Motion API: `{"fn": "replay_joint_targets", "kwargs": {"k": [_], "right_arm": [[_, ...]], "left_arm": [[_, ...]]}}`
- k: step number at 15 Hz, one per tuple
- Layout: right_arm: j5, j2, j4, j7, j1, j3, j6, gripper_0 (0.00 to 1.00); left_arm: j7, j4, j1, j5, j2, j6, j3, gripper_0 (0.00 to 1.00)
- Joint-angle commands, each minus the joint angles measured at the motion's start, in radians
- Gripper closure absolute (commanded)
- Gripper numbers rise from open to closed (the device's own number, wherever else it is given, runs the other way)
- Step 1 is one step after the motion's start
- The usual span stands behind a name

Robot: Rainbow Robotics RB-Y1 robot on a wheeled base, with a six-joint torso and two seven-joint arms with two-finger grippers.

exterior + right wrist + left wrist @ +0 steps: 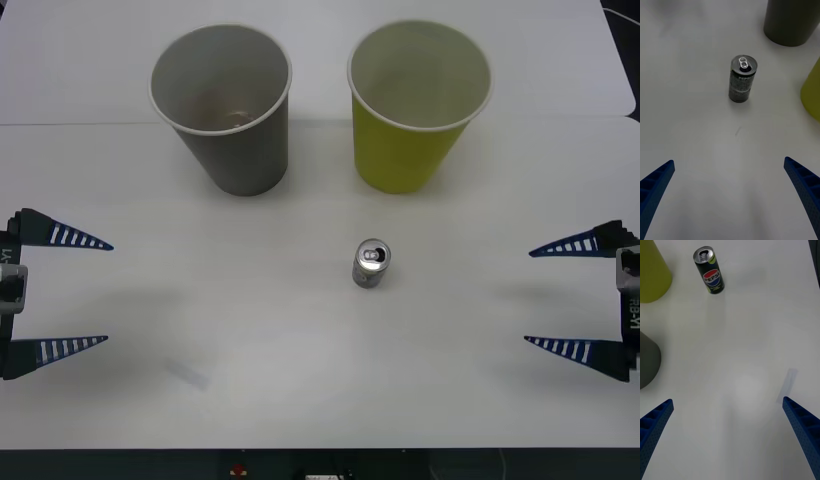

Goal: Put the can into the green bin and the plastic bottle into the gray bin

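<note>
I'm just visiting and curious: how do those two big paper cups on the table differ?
The gray bin is gray and stands on the robot's left; the green bin is yellow-green, stands on its right, and is nearer the can. Both are upright, tapered, white-rimmed and alike in size.

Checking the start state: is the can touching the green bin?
Apart. In the front view the can stands upright with bare table between it and the green bin.

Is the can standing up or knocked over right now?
Upright. The can stands on the table with its pull-tab top facing up, in front of the green bin, apart from both cups.
</note>
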Motion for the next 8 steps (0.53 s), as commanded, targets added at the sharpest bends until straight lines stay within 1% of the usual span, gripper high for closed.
{"fn": "replay_joint_targets", "kwargs": {"k": [1,6,8], "right_arm": [[0.0,0.057,0.04,0.008,-0.021,0.02,-0.015,0.0],[0.0,0.178,0.093,0.043,-0.023,0.025,-0.015,0.0],[-0.013,0.224,0.131,0.06,-0.029,0.034,-0.018,0.0]], "left_arm": [[0.0,0.0,0.0,0.0,0.0,0.0,0.0,0.0],[0.0,0.0,0.0,0.0,0.0,0.0,0.0,0.0],[0.0,0.0,0.0,0.0,0.0,0.0,0.0,0.0]]}}
